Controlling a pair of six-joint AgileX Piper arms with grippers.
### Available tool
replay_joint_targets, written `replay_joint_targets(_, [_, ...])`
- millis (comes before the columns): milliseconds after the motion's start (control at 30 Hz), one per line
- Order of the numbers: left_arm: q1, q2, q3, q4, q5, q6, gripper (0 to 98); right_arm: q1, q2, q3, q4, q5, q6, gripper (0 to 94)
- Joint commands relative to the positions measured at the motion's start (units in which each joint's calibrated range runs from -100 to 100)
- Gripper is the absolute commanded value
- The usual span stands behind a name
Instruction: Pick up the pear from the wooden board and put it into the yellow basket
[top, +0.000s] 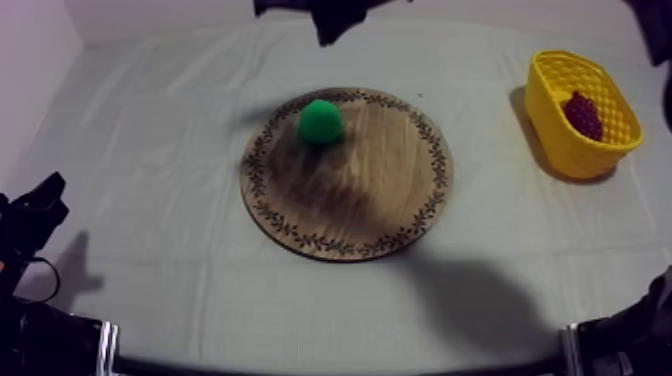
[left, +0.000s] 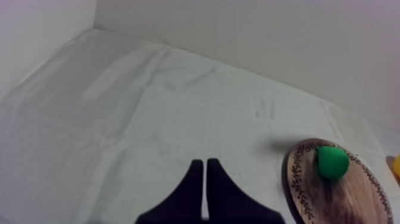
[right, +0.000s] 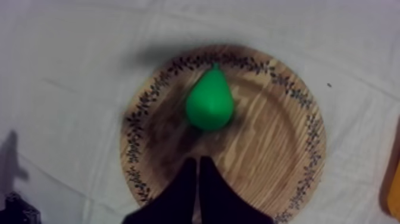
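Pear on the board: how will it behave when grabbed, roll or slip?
Probably rolls if nudged: the pear seems to lie on its rounded side on the flat board. Its smooth, tapering shape may slip from a pinch near the narrow end. Likely light, being toy fruit.

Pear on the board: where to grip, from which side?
Take the pear across its wide belly, coming down from above with the right end effector, shut now, so open first. It seems to lie on the board with its narrow stem end pointing away from it; the taper there would likely slip.
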Motion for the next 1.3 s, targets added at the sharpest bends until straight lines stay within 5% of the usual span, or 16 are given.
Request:
replay_joint_targets(0, [0.0,0.0,0.0,-0.01,0.0,0.0,0.1,0.1,3.1,0.1,0.2,0.2,-0.3,0.2])
replay_joint_targets(367, [0.0,0.0,0.0,-0.01,0.0,0.0,0.1,1.1,11.1,-5.1,-0.5,0.3,-0.6,1.0])
replay_joint_targets(433, [0.0,0.0,0.0,-0.01,0.0,0.0,0.1,1.1,11.7,-5.8,-0.8,0.3,0.3,16.8])
replay_joint_targets(567, [0.0,0.0,0.0,-0.01,0.0,0.0,0.1,1.2,12.4,-6.4,-1.0,0.3,0.8,64.4])
replay_joint_targets(700, [0.0,0.0,0.0,-0.01,0.0,0.0,0.1,1.3,12.9,-7.1,-1.2,0.2,0.1,85.4])
replay_joint_targets(1267, [0.0,0.0,0.0,-0.01,0.0,0.0,0.1,2.1,17.9,-9.1,-3.0,0.2,-3.2,89.1])
